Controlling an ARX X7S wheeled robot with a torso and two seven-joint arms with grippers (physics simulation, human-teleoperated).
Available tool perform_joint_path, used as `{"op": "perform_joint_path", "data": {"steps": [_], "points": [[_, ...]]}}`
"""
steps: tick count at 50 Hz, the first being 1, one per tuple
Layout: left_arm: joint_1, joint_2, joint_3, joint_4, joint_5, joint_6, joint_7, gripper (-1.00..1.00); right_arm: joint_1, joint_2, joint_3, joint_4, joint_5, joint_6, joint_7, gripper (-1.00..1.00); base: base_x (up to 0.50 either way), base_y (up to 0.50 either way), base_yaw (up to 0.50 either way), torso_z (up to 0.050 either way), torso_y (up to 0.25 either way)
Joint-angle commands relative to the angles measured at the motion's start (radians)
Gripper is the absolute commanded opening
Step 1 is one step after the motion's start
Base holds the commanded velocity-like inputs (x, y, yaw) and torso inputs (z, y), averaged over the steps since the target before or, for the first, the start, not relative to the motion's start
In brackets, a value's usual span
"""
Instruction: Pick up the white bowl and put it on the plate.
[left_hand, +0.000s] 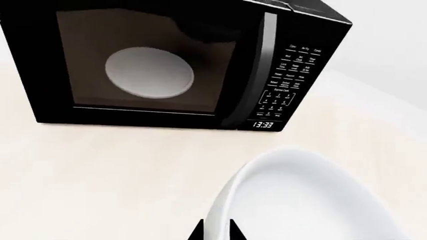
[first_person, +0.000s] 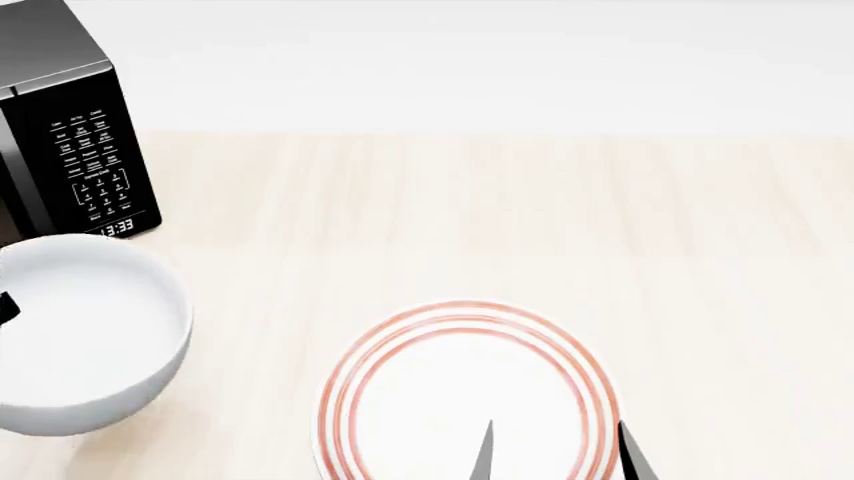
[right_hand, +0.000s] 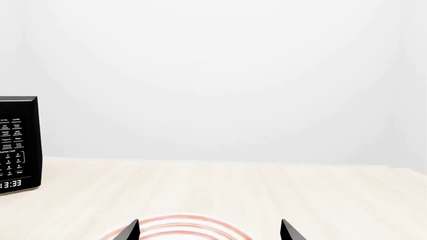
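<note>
The left hand (left_hand: 215, 231) is showing only two dark fingertips, standing close together and pinching a thin white rim between them. The right hand (first_person: 554, 452) is hanging low with its fingertips (right_hand: 289, 230) spread well apart, gripping nothing.

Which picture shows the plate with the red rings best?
The head view: the plate shows nearly whole from above, rings clear. The right wrist view catches only its far edge between the end effector tips. The left wrist view misses it.
</note>
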Motion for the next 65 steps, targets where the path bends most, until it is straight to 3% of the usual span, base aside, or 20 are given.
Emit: {"op": "perform_joint_path", "data": {"steps": [1,21,65], "points": [[-0.049,0.030,-0.057,0.080,-0.048,-0.070,0.001,-1.00,0.002,-0.017,0.021,0.007,-0.016,-0.006,-0.028,1.00,0.00,0.00,0.00,0.000,0.000],[-0.131,0.085,0.012,0.051,-0.068,-0.082,-0.004,-1.00,0.002,-0.014,0.015,0.014,-0.012,-0.013,-0.024,1.00,0.00,0.00,0.00,0.000,0.001],[-0.255,0.253,0.163,-0.300,-0.059,0.146,0.067,-1.00,0.008,-0.009,0.009,0.048,0.004,-0.031,-0.020,1.00,0.00,0.00,0.00,0.000,0.000]]}}
